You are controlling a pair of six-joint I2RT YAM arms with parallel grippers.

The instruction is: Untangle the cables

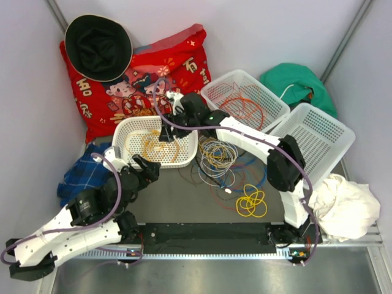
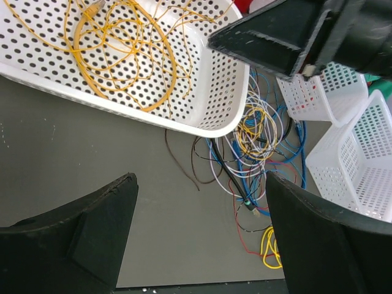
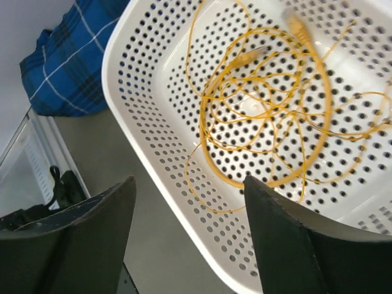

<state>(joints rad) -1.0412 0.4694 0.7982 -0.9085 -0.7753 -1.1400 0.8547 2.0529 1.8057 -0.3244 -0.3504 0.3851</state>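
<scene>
Right wrist: right gripper (image 3: 188, 184) agape over yellow cables (image 3: 263, 110) (left gripper (image 2: 201, 177) also agape)

Cables (image 1: 150, 146) lie in the left basket (image 1: 120, 130); a tangle (image 1: 217, 158) lies on the table (image 1: 177, 202) right of it, before the middle basket (image 1: 214, 98)

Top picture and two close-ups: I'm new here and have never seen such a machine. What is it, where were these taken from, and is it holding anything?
Two robot arms are bolted at the near edge of a table, each ending in a two-finger claw. The wide picture looks down from above; the other two come from cameras on the wrists. The left claw is open and empty above the table, facing a tangle of cables. The right claw, also open and holding nothing, hangs over a white basket with yellow cables in it. A yellow coil lies nearby.
</scene>
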